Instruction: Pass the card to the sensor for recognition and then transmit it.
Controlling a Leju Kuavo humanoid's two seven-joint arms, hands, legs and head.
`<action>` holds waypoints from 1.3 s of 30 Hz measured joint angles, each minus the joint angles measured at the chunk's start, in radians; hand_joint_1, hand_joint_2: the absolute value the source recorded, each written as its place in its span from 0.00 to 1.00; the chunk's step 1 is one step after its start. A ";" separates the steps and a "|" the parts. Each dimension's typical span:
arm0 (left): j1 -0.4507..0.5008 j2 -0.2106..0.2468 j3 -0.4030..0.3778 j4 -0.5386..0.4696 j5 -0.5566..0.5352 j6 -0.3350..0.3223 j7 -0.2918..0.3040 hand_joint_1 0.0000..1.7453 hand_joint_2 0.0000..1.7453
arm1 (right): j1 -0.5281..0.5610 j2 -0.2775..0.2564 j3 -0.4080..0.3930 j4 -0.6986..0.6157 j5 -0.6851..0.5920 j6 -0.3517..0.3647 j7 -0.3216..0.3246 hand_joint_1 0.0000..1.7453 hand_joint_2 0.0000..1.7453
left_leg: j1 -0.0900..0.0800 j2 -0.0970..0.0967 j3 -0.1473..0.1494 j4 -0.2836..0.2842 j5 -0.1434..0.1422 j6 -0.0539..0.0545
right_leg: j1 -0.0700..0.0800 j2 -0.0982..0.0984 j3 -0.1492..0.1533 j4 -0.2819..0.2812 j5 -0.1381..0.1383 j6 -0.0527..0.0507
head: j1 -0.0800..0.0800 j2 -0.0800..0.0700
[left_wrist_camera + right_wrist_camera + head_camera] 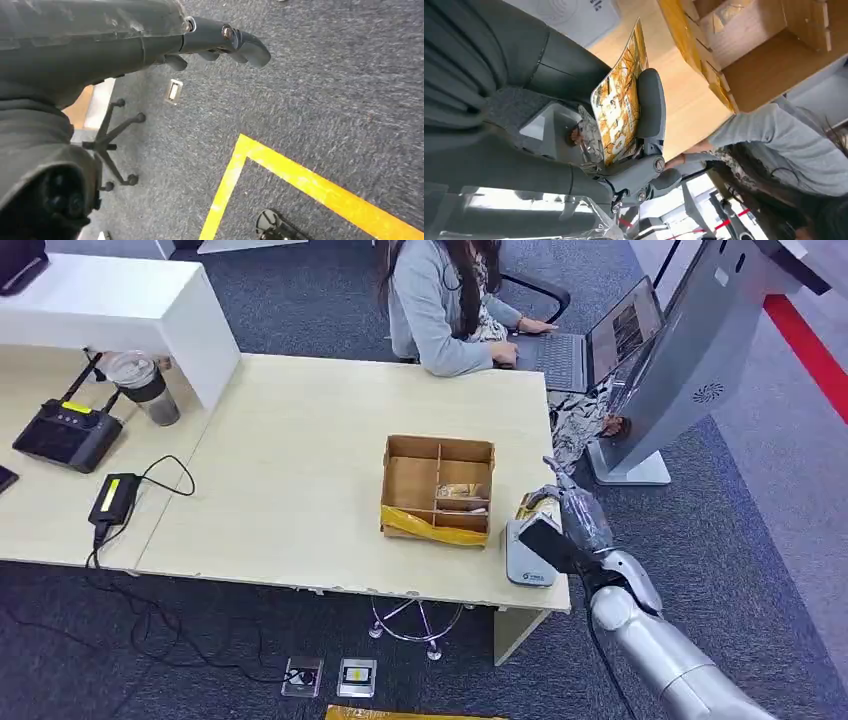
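My right hand [568,525] hovers at the table's front right corner, just above the grey card sensor [528,558]. It pinches an orange and yellow picture card [618,107] between thumb and fingers [649,105]; the card [535,504] peeks out by the hand. In the right wrist view the sensor [569,17] lies just beyond the card's edge. My left hand [220,42] hangs over grey carpet with its fingers curled loosely and nothing in them.
A divided cardboard box [438,488] with yellow tape stands left of the sensor. A person [440,300] sits at the table's far side typing on a laptop [600,340]. A large grey stand [680,360] rises at the right. A controller [68,435], cup [145,385] and charger [115,497] lie left.
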 joint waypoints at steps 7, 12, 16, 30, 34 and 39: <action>0.000 -0.009 0.000 0.000 0.001 0.008 0.008 0.00 0.00 | 0.019 0.011 0.002 0.024 -0.003 0.009 0.021 1.00 1.00 | 0.000 0.000 0.000 0.000 0.000 0.000 | 0.000 0.000 0.000 0.000 0.000 0.000 | 0.000 0.000; 0.000 -0.012 0.000 0.000 0.001 0.015 0.008 0.00 0.00 | 0.049 0.015 0.006 0.031 -0.012 0.010 0.039 1.00 1.00 | 0.000 0.000 0.000 0.000 0.000 0.000 | 0.000 0.000 0.000 0.000 0.000 0.000 | 0.000 0.000; 0.000 -0.012 0.000 0.000 0.001 0.019 0.008 0.00 0.00 | 0.064 0.016 0.013 0.038 -0.027 0.010 0.045 1.00 1.00 | 0.000 0.000 0.000 0.000 0.000 0.000 | 0.000 0.000 0.000 0.000 0.000 0.000 | 0.000 0.000; 0.000 -0.012 0.000 0.000 0.001 0.023 0.019 0.00 0.00 | 0.068 -0.003 -0.003 0.091 -0.096 0.032 0.040 1.00 1.00 | 0.000 0.000 0.000 0.000 0.000 0.000 | 0.000 0.000 0.000 0.000 0.000 0.000 | 0.000 0.000; 0.000 -0.012 0.000 0.000 0.001 0.024 0.026 0.00 0.00 | 0.068 -0.011 -0.014 0.095 -0.104 0.045 0.045 1.00 1.00 | 0.000 0.000 0.000 0.000 0.000 0.000 | 0.000 0.000 0.000 0.000 0.000 0.000 | 0.000 0.000; 0.000 -0.013 0.000 0.000 0.001 0.034 0.035 0.00 0.00 | 0.073 -0.013 -0.018 0.096 -0.108 0.053 0.059 1.00 1.00 | 0.000 0.001 0.001 0.000 0.000 0.000 | 0.000 0.001 0.000 0.000 0.000 0.000 | 0.000 0.000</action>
